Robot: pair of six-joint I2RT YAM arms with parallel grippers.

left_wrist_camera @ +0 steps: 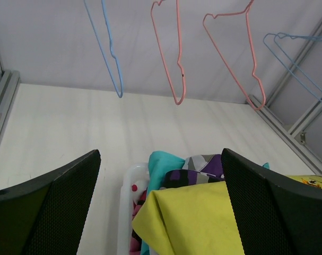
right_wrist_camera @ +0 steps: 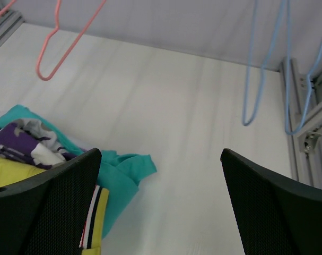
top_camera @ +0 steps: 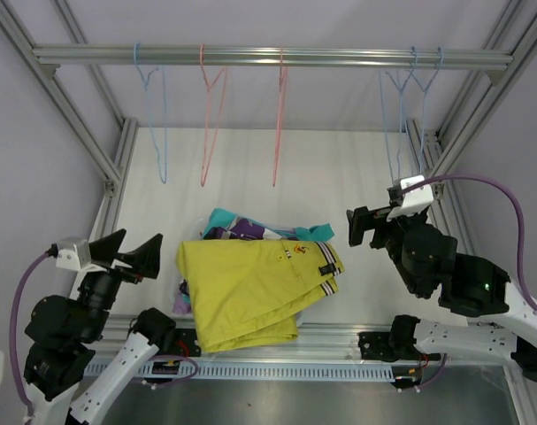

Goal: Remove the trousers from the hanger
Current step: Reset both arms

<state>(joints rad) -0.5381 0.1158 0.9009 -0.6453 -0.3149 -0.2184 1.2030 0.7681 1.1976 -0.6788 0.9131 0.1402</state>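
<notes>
Off the hangers and heaped on the counter: soft, light trousers, mustard pair uppermost. Left fingers and right fingers spread wide, holding nothing. Probably limp, best pinched at waistband or cuff.

Five wire hangers hung from one metal rail. Three were blue: a single blue hanger at the left and a pair of blue hangers at the right. Two were pink hangers.

One heap of clothes lay on one white table. Four garments could be told apart in it: one yellow garment, one teal garment, one camouflage garment and one pink-red patterned garment. Any others underneath could not be counted. One pale tub showed beneath the heap.

Two robot arms were in view, with one left gripper and one right gripper, each with two fingers.
</notes>
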